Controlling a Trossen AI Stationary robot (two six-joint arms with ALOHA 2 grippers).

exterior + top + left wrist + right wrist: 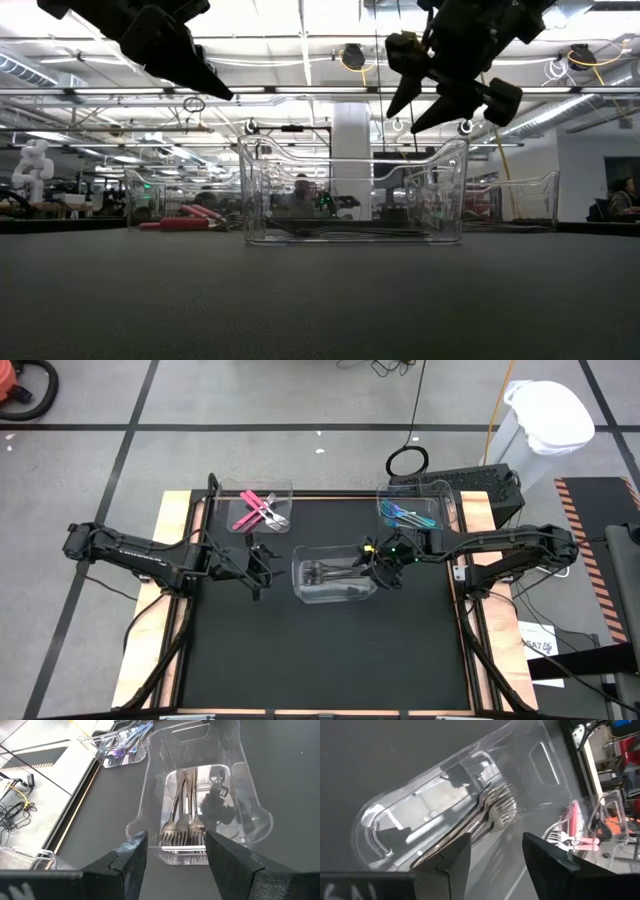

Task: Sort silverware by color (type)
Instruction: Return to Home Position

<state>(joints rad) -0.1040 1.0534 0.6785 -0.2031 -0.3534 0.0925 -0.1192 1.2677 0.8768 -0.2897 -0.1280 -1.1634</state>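
homing | my right gripper (384, 563) wide, empty, over bin (296, 576) edge: I lift clear first, then pull back | left gripper (258, 566) wide, empty, beside bin | forks (331, 571) inside

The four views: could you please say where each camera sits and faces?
High view: overhead, looking straight down; both arms show, left hand and right hand flanking the middle bin.
Low view: table-top height, looking level into the room; both hands hang above.
Left wrist view: on the left arm, looking past its open fingers at grey forks.
Right wrist view: likewise, on the right arm.
Both wrist views share those forks.
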